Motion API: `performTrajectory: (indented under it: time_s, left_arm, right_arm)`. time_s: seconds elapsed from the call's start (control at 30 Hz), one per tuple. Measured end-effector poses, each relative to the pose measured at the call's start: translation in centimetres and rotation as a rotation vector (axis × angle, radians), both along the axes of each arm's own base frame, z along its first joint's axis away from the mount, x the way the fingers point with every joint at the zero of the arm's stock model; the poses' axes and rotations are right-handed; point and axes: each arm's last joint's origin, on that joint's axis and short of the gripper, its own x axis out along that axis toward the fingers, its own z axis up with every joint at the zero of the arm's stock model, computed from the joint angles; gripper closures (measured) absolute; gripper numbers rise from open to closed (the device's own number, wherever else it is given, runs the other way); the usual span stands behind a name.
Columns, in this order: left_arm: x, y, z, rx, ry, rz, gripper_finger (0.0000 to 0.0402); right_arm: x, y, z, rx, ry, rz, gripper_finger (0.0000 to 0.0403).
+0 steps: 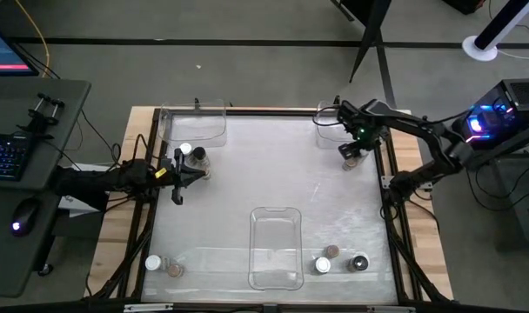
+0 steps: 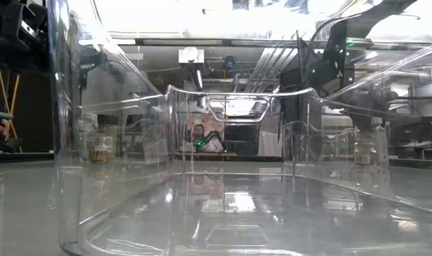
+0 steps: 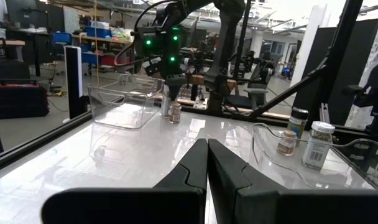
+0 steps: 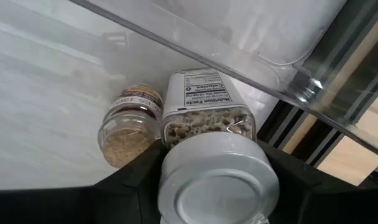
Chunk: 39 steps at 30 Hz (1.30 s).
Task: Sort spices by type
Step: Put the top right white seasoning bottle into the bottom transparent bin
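White-capped jar [image 4: 209,152] between right tool [image 4: 214,186] fingers

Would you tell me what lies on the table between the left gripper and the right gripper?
In the high view, only bare tabletop lies between the left gripper and the right gripper, which is shut on a white-capped jar.
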Motion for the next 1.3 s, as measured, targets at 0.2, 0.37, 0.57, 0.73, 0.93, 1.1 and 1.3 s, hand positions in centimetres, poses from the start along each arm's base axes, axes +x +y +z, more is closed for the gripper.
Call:
performTrajectory:
  time_s: [0.2,0.37,0.57,0.73,0.93,1.1,1.3]
  left_arm:
    - [0.0,0.0,0.0,0.0,0.0,0.0,0.0401]
    - [0.0,0.0,0.0,0.0,0.0,0.0,0.0401]
    - [0.0,0.0,0.0,0.0,0.0,0.0,0.0401]
    - [0.0,0.0,0.0,0.0,0.0,0.0,0.0402]
    - [0.0,0.0,0.0,0.0,0.0,0.0,0.0401]
    - [0.0,0.0,0.0,0.0,0.0,0.0,0.0401]
    - [0.0,0.0,0.0,0.0,0.0,0.0,0.0402]
  right_arm:
    - [-0.9,0.9,3.2,-0.003,0.003,0.039,0.0206]
    - [-1.6,1.9,7.7,-0.068,-0.089,0.031,0.0206]
    - [-0.6,4.8,13.9,-0.163,-0.505,0.045,0.0206]
    - [3.0,8.3,17.6,-0.14,-0.943,0.184,0.0206]
    - [9.4,14.3,17.9,0.028,-1.177,0.456,0.0206]
    - [13.4,19.5,15.3,0.245,-1.041,0.644,0.0206]
    - [17.0,22.7,12.9,0.246,-0.771,0.885,0.0206]
